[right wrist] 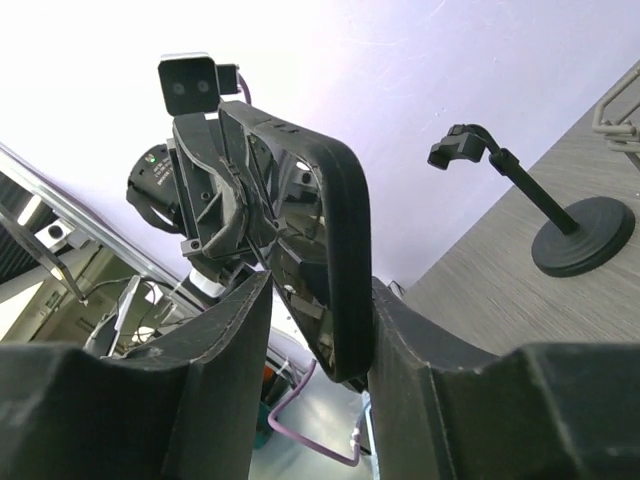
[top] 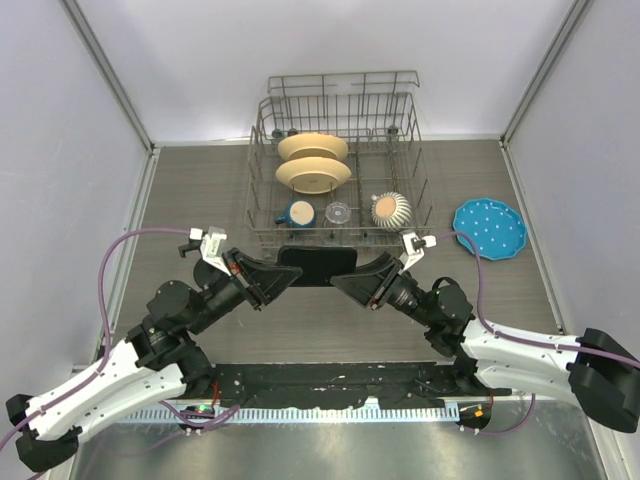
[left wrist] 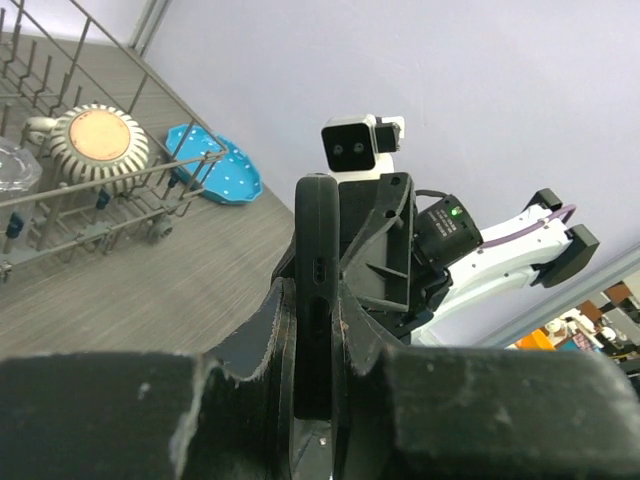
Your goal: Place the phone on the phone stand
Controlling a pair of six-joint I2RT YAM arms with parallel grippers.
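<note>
The black phone (top: 316,262) is held off the table in front of the rack, between both grippers. My left gripper (top: 287,274) is shut on its left end; in the left wrist view the phone (left wrist: 318,230) stands edge-on, pinched between the fingers of that gripper (left wrist: 318,345). My right gripper (top: 347,277) is open around the other end: in the right wrist view the phone (right wrist: 345,230) rests against the right finger (right wrist: 420,350), with a gap to the left finger (right wrist: 225,340). The phone stand (right wrist: 560,225) stands upright on the table beyond. I cannot make it out in the top view.
A wire dish rack (top: 262,215) behind the phone holds two cream plates (top: 313,175), a blue cup (top: 299,212) and a ribbed cup (top: 391,209). A blue dotted plate (top: 489,228) lies at the right. Pale walls close in both sides.
</note>
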